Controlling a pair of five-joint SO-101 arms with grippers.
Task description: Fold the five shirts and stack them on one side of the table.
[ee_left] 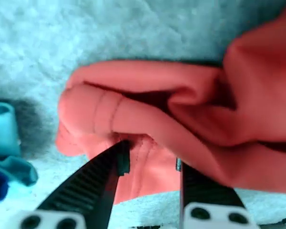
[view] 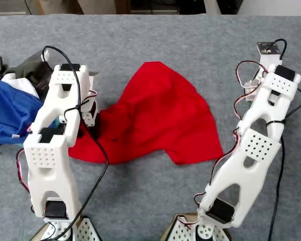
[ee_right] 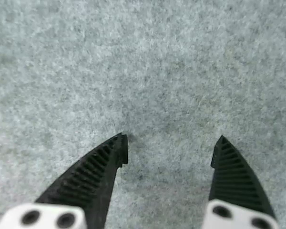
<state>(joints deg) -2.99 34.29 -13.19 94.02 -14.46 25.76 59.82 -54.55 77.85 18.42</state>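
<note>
You will find no legible text, number, brand or sign in any of the three views. The red shirt (view: 160, 110), the blue shirt (view: 10, 113) and the white arm shells (view: 49, 155) carry no print you can read. A small pale patch (view: 15, 136) at the blue shirt's edge is too small to make out.
</note>
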